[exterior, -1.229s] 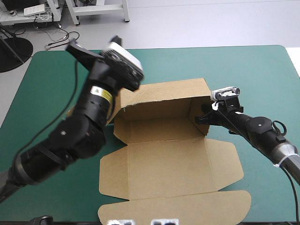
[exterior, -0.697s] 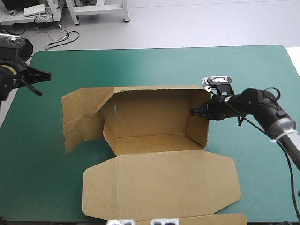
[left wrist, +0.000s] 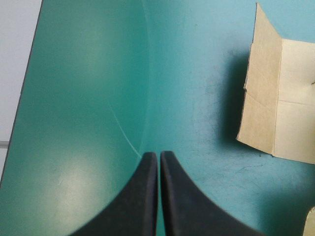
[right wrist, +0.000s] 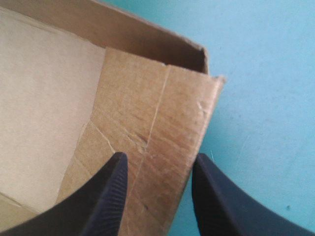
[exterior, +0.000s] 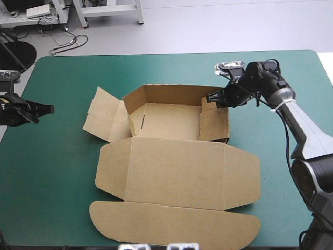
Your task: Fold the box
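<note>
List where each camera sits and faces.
High view: above, behind the robot, looking forward and down at table and box; both arms show.
Left wrist view: over the left gripper, facing the table, the box's left flap off to one side; shut fingers show.
Right wrist view: over the right gripper, facing the box's right wall; open fingers straddle it.
Shared: high and left wrist both show that flap.
</note>
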Tool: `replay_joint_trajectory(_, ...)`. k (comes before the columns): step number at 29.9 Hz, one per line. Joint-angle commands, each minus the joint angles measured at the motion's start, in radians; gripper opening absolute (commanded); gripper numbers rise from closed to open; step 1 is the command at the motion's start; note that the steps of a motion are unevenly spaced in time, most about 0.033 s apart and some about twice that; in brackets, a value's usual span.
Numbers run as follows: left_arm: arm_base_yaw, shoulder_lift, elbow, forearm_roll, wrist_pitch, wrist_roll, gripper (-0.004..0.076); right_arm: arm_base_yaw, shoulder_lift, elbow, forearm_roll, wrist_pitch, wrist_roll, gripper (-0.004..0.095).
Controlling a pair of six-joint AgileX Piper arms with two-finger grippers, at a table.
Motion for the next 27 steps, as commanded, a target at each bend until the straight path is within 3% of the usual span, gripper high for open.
replay_joint_trajectory(1,0.0,-0.027,-0.023,-0.02,-0.052,0.0,0.0004,0.0,-0.078,-0.129,-0.011,0.088,0.0,0.0417)
replay_joint_trajectory(5,0.0,-0.027,-0.023,-0.016,-0.058,0.0,0.0004,0.0,-0.115,-0.228,-0.038,0.207,0.02,0.0417)
replay_joint_trajectory(11,0.0,-0.027,-0.023,-0.016,-0.061,0.0,0.0004,0.0,-0.215,-0.198,-0.038,0.207,0.102,0.0417)
replay_joint_trajectory(16,0.0,-0.027,-0.023,-0.04,-0.043,0.0,0.0004,0.0,-0.273,-0.019,-0.047,0.206,0.121,0.0417)
replay_joint_trajectory(27,0.0,-0.027,-0.023,-0.056,-0.029,0.0,0.0004,0.0,-0.155,0.191,0.087,-0.059,0.069,0.0417)
